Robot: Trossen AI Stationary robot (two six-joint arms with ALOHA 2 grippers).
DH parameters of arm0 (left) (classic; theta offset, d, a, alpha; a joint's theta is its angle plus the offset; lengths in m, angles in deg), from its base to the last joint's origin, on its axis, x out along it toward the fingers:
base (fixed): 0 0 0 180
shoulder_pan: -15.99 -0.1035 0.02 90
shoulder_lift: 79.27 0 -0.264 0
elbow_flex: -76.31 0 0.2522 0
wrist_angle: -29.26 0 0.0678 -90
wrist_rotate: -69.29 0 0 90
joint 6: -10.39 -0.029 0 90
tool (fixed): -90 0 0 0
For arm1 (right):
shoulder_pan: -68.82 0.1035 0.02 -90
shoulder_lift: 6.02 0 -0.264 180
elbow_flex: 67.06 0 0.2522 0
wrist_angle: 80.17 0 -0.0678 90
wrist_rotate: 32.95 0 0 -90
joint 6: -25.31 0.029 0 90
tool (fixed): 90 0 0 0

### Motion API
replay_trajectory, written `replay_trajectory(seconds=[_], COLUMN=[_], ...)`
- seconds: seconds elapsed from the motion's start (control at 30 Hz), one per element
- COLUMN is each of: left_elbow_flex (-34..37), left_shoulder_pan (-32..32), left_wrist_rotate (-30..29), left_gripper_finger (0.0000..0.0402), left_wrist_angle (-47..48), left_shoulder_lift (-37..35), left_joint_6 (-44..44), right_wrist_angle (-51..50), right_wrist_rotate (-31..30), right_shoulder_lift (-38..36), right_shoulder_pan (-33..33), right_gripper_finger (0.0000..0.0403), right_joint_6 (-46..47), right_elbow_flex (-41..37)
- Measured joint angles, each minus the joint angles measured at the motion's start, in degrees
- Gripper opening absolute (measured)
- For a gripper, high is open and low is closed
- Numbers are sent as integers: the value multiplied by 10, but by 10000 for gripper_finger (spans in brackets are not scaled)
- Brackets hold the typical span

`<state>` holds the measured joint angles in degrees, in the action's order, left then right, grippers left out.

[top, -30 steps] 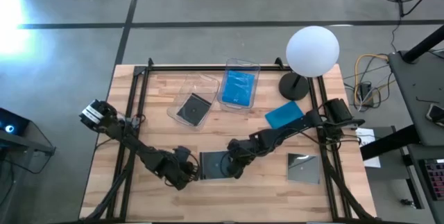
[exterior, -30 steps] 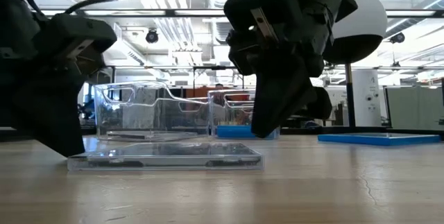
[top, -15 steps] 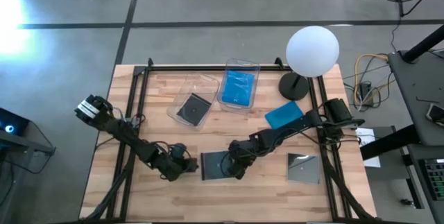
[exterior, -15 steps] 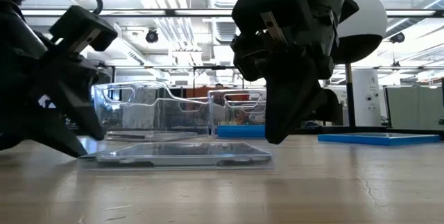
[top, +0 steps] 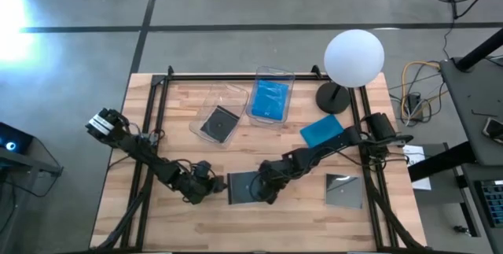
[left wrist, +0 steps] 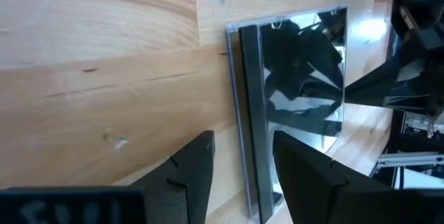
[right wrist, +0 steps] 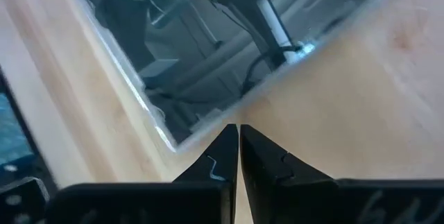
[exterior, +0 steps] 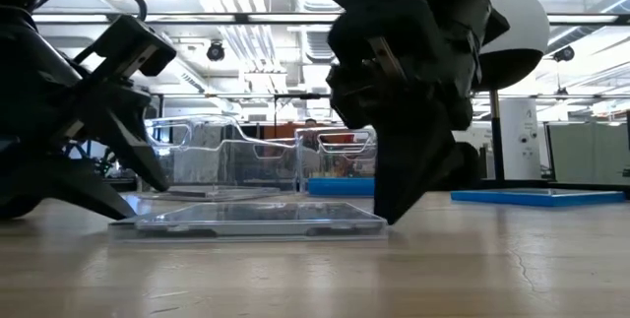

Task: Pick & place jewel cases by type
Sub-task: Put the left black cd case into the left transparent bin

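A dark glossy jewel case (top: 245,187) lies flat on the table near the front middle. My left gripper (top: 214,185) is open at the case's left edge (left wrist: 243,123), which runs between its fingers in the left wrist view. My right gripper (top: 265,191) is shut, with its tip at the case's right edge. Another glossy case (top: 344,191) lies at the front right. A blue case (top: 322,130) lies flat by the lamp. My left gripper stands open at the case's left edge (exterior: 116,222); I cannot tell whether a finger touches it. My right gripper's shut fingertips (right wrist: 229,135) meet the case's right edge near a corner (right wrist: 182,141), slanting down from the table's right. The case lies flat on the table.
Two clear bins stand at the back: one (top: 206,104) holds a dark case (top: 218,123), the other (top: 273,75) a blue case (top: 271,98). A lamp with a white globe (top: 354,57) stands at the back right. Black rails (top: 145,152) run along both table sides.
My left gripper has opened and let go of the case's left edge, backing off a little toward the table's left and tipping lower. The case has slid slightly toward the right and lies flat. My right gripper stays shut at its right edge.
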<state>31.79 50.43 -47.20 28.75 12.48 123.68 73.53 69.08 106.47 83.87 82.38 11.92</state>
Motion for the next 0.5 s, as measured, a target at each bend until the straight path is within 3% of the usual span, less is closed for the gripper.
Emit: replay_trajectory(seconds=[0.5], left_elbow_flex=[-35], left_shoulder_pan=[-26], left_wrist_rotate=[7], left_gripper_finger=[136], left_wrist_angle=[-38], left_shoulder_lift=[39], left_joint_6=[-31], right_wrist_angle=[21], right_wrist_rotate=[-2], right_shoulder_lift=[0], right_shoulder_pan=[0], right_gripper_finger=[13], right_joint_6=[-44], right_elbow_flex=[-19])
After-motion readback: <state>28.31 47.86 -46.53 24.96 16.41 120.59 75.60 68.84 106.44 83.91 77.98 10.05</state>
